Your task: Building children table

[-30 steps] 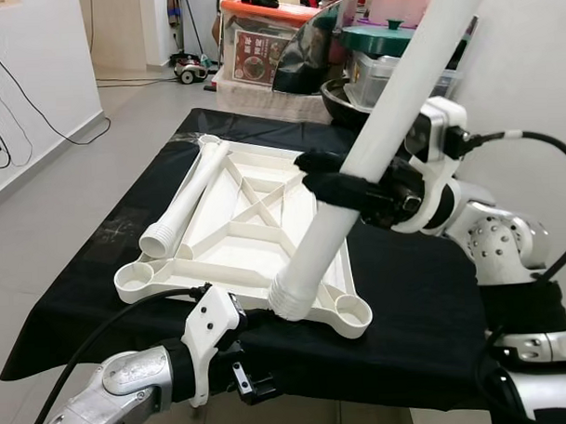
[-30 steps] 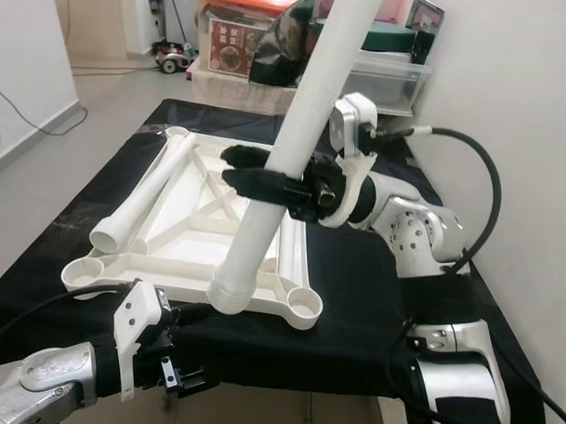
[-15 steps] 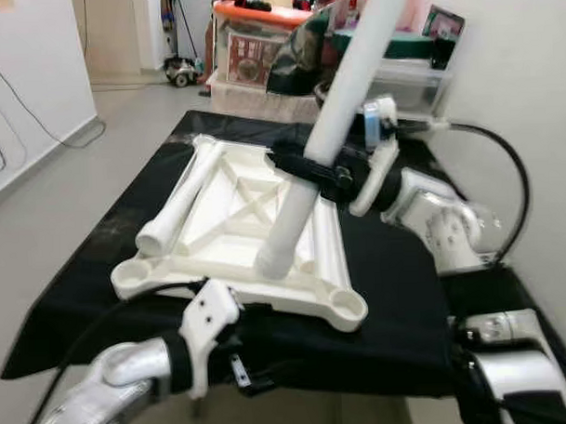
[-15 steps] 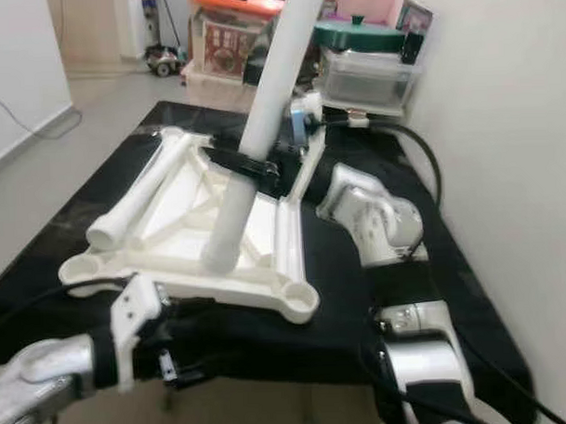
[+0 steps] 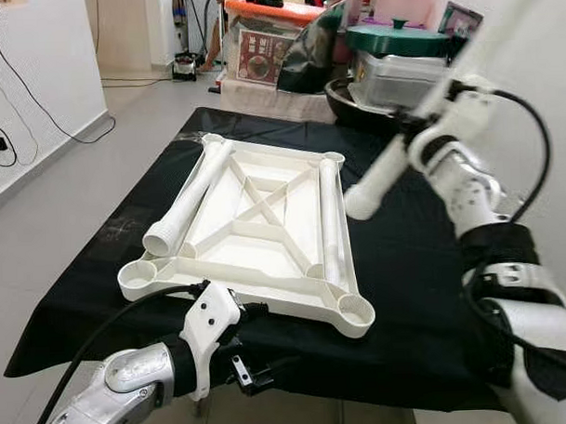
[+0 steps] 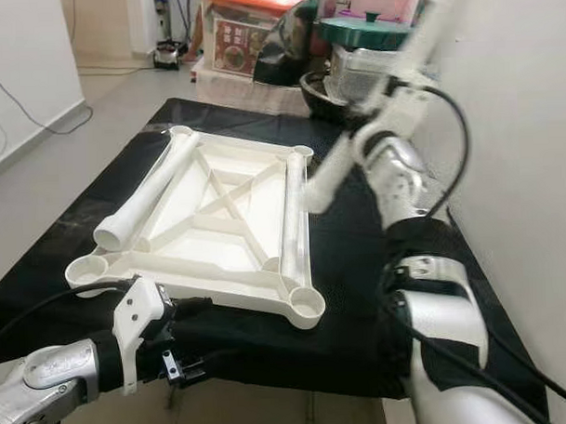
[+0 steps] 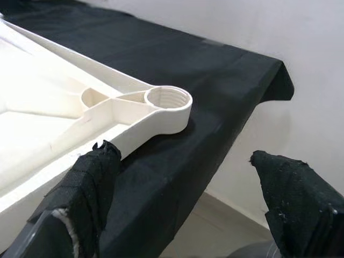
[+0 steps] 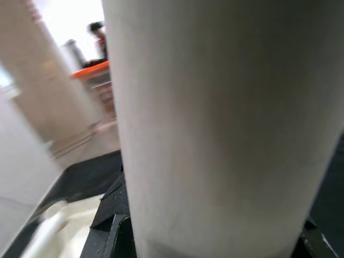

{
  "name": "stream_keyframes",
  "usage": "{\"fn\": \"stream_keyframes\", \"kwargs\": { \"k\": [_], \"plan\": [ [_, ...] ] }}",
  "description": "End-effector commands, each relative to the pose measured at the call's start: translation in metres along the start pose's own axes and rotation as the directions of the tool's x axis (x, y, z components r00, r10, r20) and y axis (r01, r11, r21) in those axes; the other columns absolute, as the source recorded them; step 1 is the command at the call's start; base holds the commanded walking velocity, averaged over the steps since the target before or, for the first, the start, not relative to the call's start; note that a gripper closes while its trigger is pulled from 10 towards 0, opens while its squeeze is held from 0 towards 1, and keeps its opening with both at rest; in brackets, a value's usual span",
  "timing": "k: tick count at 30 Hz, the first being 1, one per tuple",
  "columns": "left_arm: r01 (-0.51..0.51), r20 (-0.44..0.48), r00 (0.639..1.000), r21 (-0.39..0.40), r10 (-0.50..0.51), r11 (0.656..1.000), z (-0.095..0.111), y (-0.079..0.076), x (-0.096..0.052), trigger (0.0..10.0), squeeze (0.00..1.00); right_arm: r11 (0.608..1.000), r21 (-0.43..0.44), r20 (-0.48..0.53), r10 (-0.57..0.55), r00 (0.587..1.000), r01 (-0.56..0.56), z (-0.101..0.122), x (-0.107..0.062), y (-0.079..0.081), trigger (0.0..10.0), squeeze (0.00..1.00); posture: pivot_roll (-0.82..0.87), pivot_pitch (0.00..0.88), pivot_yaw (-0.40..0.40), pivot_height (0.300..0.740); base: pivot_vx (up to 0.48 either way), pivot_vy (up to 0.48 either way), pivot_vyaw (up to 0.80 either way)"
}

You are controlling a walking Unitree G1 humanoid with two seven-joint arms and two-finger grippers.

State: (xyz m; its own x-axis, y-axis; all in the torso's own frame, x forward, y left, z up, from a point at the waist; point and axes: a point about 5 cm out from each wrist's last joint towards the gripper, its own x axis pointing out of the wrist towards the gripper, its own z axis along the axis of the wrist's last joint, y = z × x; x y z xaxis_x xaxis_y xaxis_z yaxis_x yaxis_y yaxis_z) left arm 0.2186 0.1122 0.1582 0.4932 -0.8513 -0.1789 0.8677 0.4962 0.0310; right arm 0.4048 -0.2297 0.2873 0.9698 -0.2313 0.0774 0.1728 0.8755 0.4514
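you're early in the build. the white plastic square tabletop (image 5: 256,227) lies upside down, ribs up, on the black cloth-covered table (image 5: 407,291), and none of its four round corner sockets has a leg screwed in as far as i can see. the near-right threaded socket (image 7: 168,99) is empty, and so is the near-left socket (image 5: 136,273).

two loose white plastic tube legs rest on the tabletop: one long leg (image 5: 188,197) along its left side, one thinner-looking leg (image 5: 330,215) along its right rail. both just lie there, not seated.

your right gripper (image 5: 420,133) is clamped on a third white tube leg (image 5: 393,166), held in the air over the table's right side, tilted, lower end toward the tabletop and upper end blurred toward the wall. in the right wrist view that leg (image 8: 215,129) sits between the black fingers (image 8: 115,209). it's beside the tabletop, not over any socket yet.

your left gripper (image 7: 183,199) hangs spread wide and empty at the near table edge, one padded finger (image 7: 88,177) close to the tabletop's near rail, touching or not i can't tell.

left to do, by my read: seat this leg, then the others; a fourth leg isn't something i can spot. clutter of tubs (image 5: 398,54) sits behind.
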Motion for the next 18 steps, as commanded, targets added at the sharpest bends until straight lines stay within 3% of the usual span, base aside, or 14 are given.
{"fn": "stream_keyframes", "kwargs": {
  "k": [1,4,8,14,18],
  "plan": [
    [0.004,-0.010,1.000,-0.001,-0.004,1.000,-0.001,-0.002,0.004,10.0,0.00,0.994,0.006,0.011,-0.113,0.994,0.112,-0.005,-0.001,-0.015,0.0,0.00,0.14,0.000,-0.157,0.740,0.000,0.000,0.00],
    [-0.001,-0.016,1.000,0.004,0.001,1.000,-0.002,-0.001,0.004,10.0,0.00,0.970,0.027,0.012,-0.240,0.971,0.240,-0.012,-0.001,-0.024,0.0,0.00,0.13,0.000,-0.151,0.740,0.000,0.000,0.00],
    [-0.003,-0.018,1.000,0.008,0.003,1.000,-0.002,0.000,0.005,10.0,0.00,0.953,0.038,0.016,-0.301,0.953,0.300,-0.012,0.000,-0.029,0.0,0.00,0.12,0.000,-0.148,0.740,0.000,0.000,0.00],
    [-0.001,-0.018,1.000,0.012,0.001,1.000,-0.002,0.000,0.007,10.0,0.00,0.941,0.049,0.008,-0.336,0.942,0.335,-0.015,0.000,-0.031,0.0,0.00,0.12,0.000,-0.147,0.740,0.000,0.000,0.00],
    [0.004,-0.017,1.000,0.011,-0.003,1.000,-0.003,-0.002,0.009,10.0,0.00,0.955,0.088,-0.026,-0.283,0.959,0.284,-0.020,0.001,-0.025,0.0,0.00,0.11,0.000,-0.148,0.740,0.000,0.000,0.00]
  ]
}}
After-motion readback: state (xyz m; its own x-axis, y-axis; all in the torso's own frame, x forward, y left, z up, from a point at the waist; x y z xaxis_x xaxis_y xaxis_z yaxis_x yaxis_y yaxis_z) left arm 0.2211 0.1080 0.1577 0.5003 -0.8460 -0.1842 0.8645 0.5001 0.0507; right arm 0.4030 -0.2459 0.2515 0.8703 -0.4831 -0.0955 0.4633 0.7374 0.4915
